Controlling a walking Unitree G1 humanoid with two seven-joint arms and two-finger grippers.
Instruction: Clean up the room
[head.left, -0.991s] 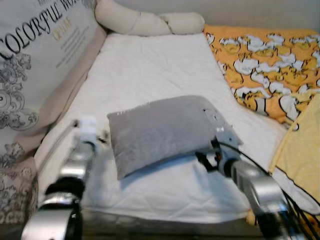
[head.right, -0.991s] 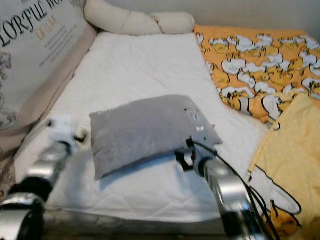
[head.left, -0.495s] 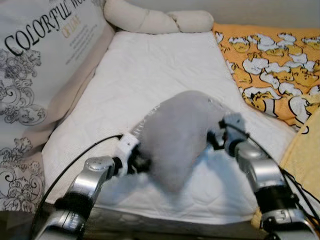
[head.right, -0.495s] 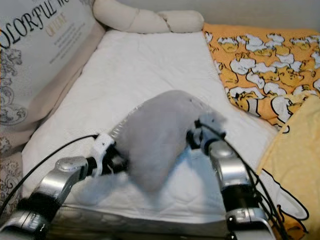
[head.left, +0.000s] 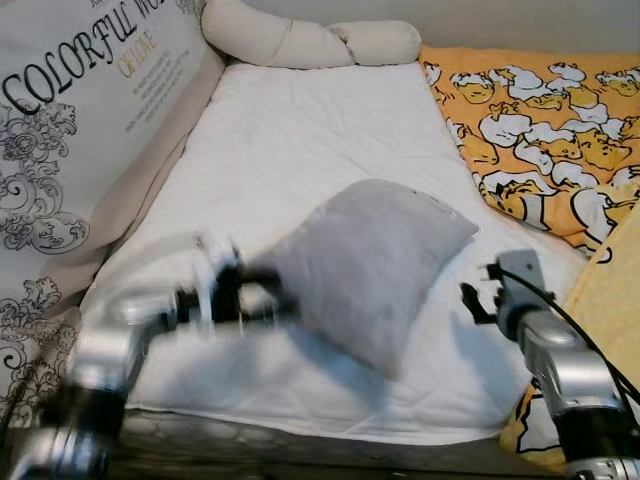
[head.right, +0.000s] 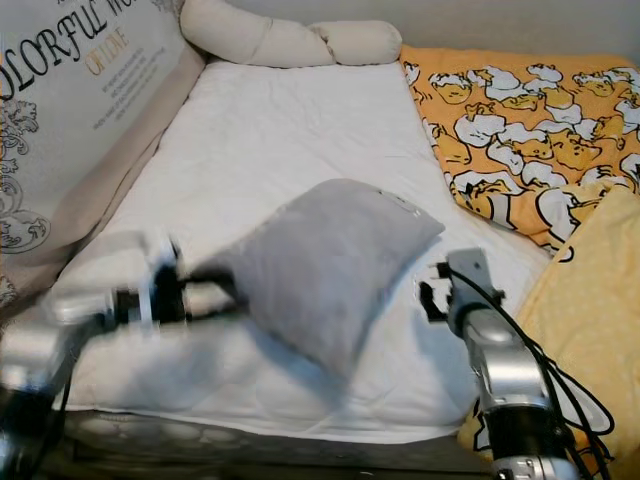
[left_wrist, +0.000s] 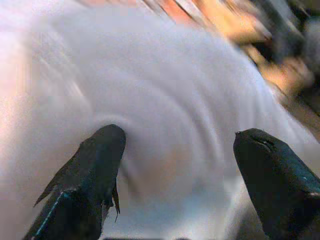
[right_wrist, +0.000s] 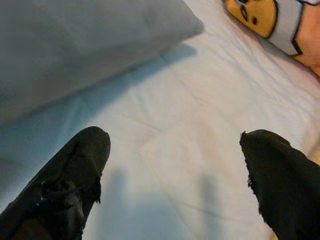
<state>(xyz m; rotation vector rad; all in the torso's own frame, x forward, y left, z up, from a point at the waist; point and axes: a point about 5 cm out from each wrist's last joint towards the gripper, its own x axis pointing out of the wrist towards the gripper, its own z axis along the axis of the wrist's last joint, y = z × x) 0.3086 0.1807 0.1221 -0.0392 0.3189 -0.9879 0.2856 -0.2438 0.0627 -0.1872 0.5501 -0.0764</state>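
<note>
One grey pillow (head.left: 372, 266) lay tilted near the front of the white mattress (head.left: 310, 130), one corner pointing toward the bed's near edge and another toward the duck-print orange blanket (head.left: 540, 130) on the robot's right. The left gripper (head.left: 262, 298) reached in from the left, blurred with motion, its tips at the pillow's left corner. In the left wrist view its two black fingers (left_wrist: 95, 165) stood wide apart with pale, smeared fabric between them; I could not tell whether they actually pinched anything. The right gripper (right_wrist: 175, 182) hung just beside the pillow's right side, apart from it, fingers spread wide over bare white sheet, with the pillow's grey edge (right_wrist: 75, 45) lying ahead of them. A large lettered cushion (head.left: 70, 130) leaned along the left side of the bed, a cream knotted bolster (head.left: 310, 42) sat at the far end, and a pale yellow cloth (head.left: 610, 290) hung at the right edge.
</note>
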